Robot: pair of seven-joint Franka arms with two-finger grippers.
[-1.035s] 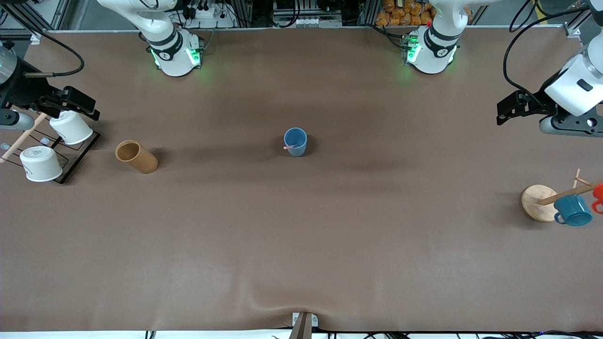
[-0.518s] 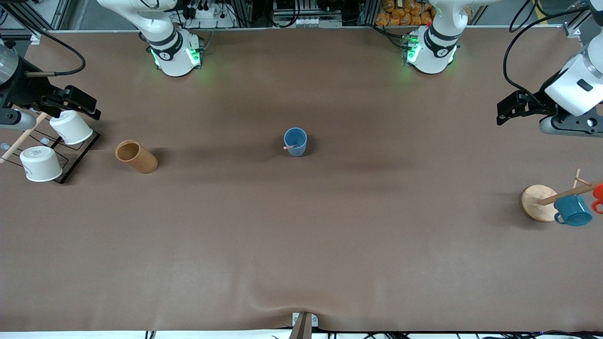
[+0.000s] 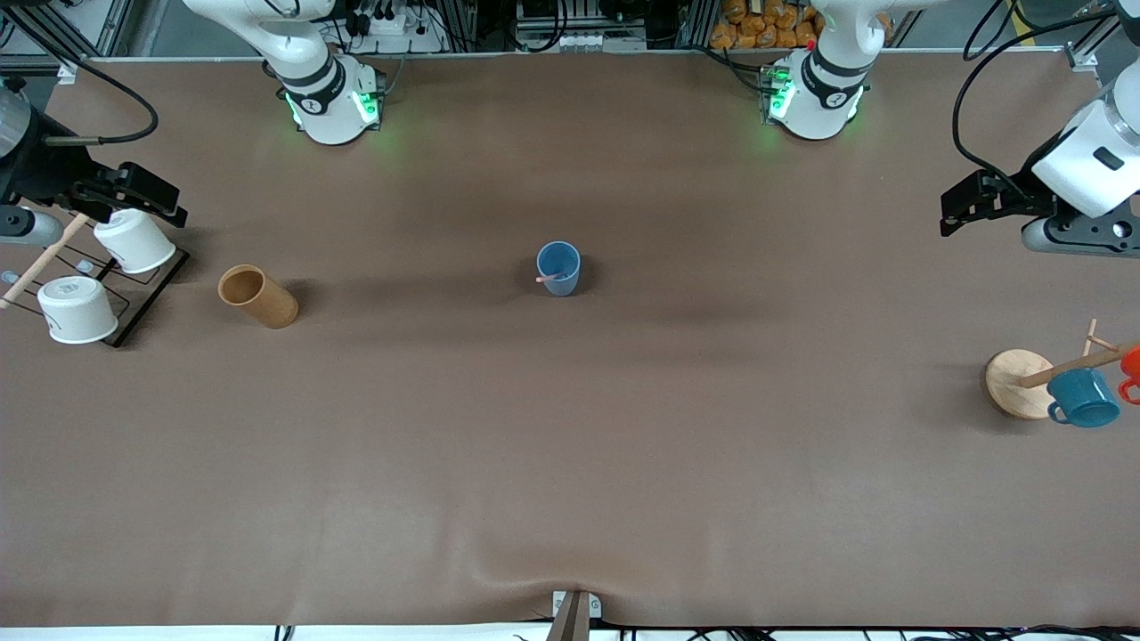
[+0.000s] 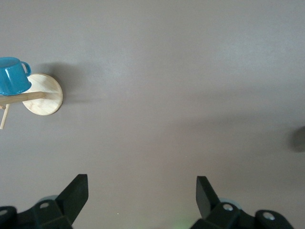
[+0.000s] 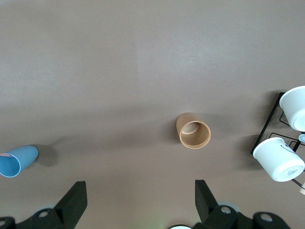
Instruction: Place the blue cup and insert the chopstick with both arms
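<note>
Blue cup (image 3: pixel 558 267) stands upright about mid-table, a bit closer to the edge where the bases are than to the camera's edge, and the chopstick (image 3: pixel 545 279) is already in it. You can see the pink tip poking over the rim on the side toward the right arm's end, so the stick leans that way instead of standing straight.

So the job looks basically done to me: cup placed, stick in.

Both arms are pulled way out. The left gripper (image 3: pixel 955 211) hangs over the table at its own end, fingers spread wide with nothing between them. Same for the right gripper (image 3: pixel 142 191), which is up over the rack (image 3: pixel 147 298) with the white cups (image 3: pixel 134 240) at the other end, also splayed and empty. The cup sits roughly midway between them, well apart from both, maybe slightly closer to the right one.

If anything needs fixing, I'd guess the right arm has the easier line, since the stick tilts toward it.

Other containers: a brown cup (image 3: pixel 258 296) near the rack, which looks empty in the right wrist view. A teal mug (image 3: pixel 1083 398) hangs on the wooden stand (image 3: pixel 1011 378) at the left arm's end, with something red (image 3: pixel 1131 369) beside it at the frame edge.
</note>
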